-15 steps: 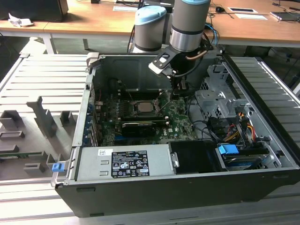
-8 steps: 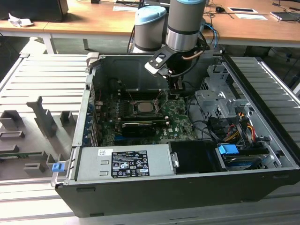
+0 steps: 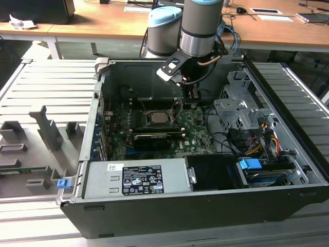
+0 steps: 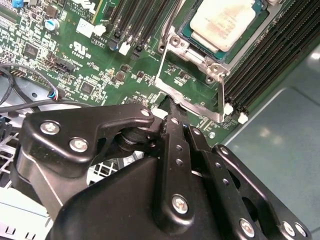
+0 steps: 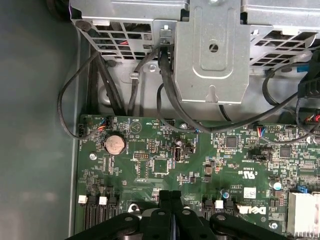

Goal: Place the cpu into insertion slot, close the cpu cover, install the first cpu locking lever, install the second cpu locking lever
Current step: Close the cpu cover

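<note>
The cpu (image 4: 222,22), silver top up, lies seated in the insertion slot (image 4: 216,64) on the green motherboard; in the exterior view the cpu (image 3: 157,118) sits mid-board. The cpu cover (image 4: 221,97), a thin silver frame, is swung open off the socket toward my gripper, with green board showing through its window. My gripper (image 4: 172,107) is shut, its tip against the cover's free edge. In the first wrist view the gripper (image 5: 170,195) has both black fingers pressed together. In the exterior view the gripper (image 3: 188,100) hangs just to the right of the socket.
Long black memory slots (image 4: 270,55) flank the socket on both sides. A metal drive cage (image 5: 210,50) with black cables (image 5: 165,90) stands beyond the board. A black card (image 3: 151,139) lies in front of the socket, and the power supply (image 3: 139,177) lies nearer still. Case walls enclose everything.
</note>
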